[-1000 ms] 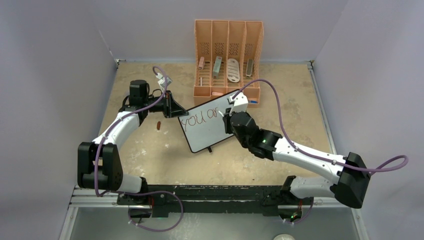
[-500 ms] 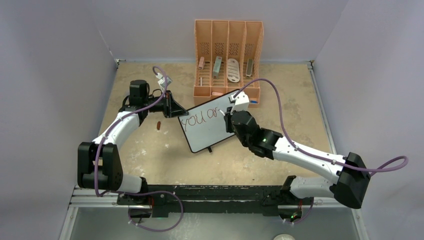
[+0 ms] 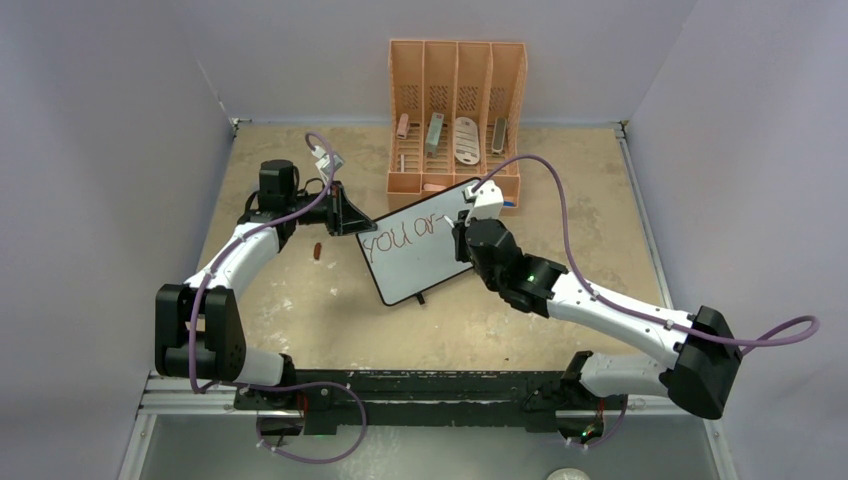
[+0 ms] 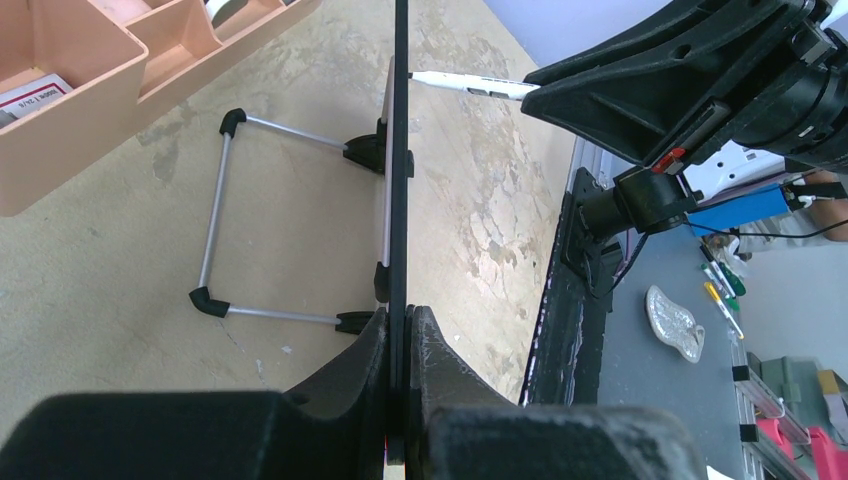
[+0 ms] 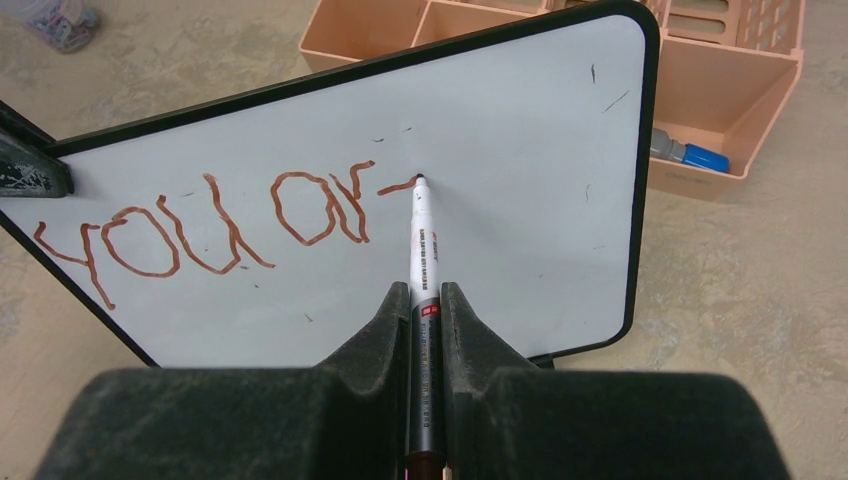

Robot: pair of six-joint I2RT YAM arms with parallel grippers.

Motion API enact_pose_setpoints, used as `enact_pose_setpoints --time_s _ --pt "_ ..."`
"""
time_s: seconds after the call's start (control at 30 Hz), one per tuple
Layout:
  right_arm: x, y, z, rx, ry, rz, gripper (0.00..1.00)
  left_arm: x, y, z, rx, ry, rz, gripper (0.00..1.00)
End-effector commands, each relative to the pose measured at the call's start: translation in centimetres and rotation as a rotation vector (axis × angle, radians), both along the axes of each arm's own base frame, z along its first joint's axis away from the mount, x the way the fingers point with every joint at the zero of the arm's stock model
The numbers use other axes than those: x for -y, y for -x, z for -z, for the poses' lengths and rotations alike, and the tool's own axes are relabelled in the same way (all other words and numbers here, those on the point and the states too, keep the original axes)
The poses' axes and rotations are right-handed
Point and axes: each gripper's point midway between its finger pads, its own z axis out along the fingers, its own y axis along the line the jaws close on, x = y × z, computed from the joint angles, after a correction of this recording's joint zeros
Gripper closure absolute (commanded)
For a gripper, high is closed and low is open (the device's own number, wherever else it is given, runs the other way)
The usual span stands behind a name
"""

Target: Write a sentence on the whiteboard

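Right pincer (image 5: pixel 425 296) clamping slim marker (image 5: pixel 418 235), glossy whiteboard (image 5: pixel 510 250)

**Whiteboard** (image 3: pixel 420 272): small rectangular white board with a thin black frame and rounded corners. It stands nearly upright on the table (image 3: pixel 300 295) on a wire stand with black feet, just in front of an orange organizer (image 3: pixel 455 46). It is turned at an angle, and one short edge is clamped in the left pincer (image 4: pixel 400 318).

**Sentence** (image 5: pixel 215 225): red-brown handwritten letters across the board's upper part, reading "you ar", followed by a short stroke. The surface below is plain white with a few faint marks.
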Motion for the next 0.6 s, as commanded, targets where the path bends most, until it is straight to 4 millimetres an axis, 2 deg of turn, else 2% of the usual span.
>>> enact_pose_setpoints --time_s 0.0,0.23,0.57 --pt "0.3 -0.9 -2.6 0.069 -0.043 0.037 1.00 0.4 0.0 -1.5 0.067 0.012 0.038 1.00" --pt "-0.6 -1.1 -3.6 0.093 -0.060 0.004 1.00 0.4 0.0 -1.5 0.068 0.012 0.038 1.00" --pt "-1.8 -1.2 -4.0 0.100 -0.068 -0.049 1.00 0.4 0.0 -1.5 0.068 0.011 0.036 1.00"
